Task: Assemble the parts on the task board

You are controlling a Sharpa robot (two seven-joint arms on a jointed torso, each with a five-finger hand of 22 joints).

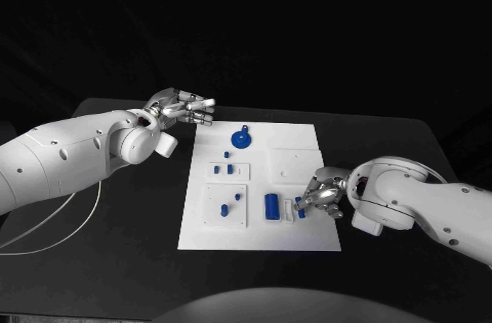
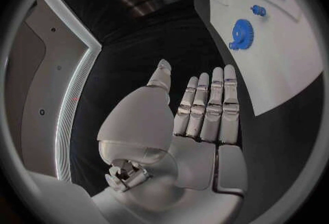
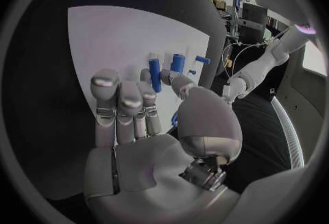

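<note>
Worktop [image 1: 102,266]: black, carrying my white task board [image 1: 308,234] at centre. On the board: a blue gear [image 1: 241,139] at the far end, a blue block [image 1: 271,205] near the right edge, small blue pegs [image 1: 224,210] in raised panels. My left robot hand [image 1: 185,109]: released, fingers straight, holding nothing, off the board's far left corner. My right robot hand [image 1: 320,198]: fingers curled over the board's right edge beside the block; it grips a blue peg.

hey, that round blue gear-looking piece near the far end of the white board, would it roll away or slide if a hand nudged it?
The blue gear lies flat on the task board, so it would probably slide rather than roll. It looks like a stiff, light moulded part. The board's smooth face likely offers little grip. Its toothed rim may give fingers some hold.
</note>
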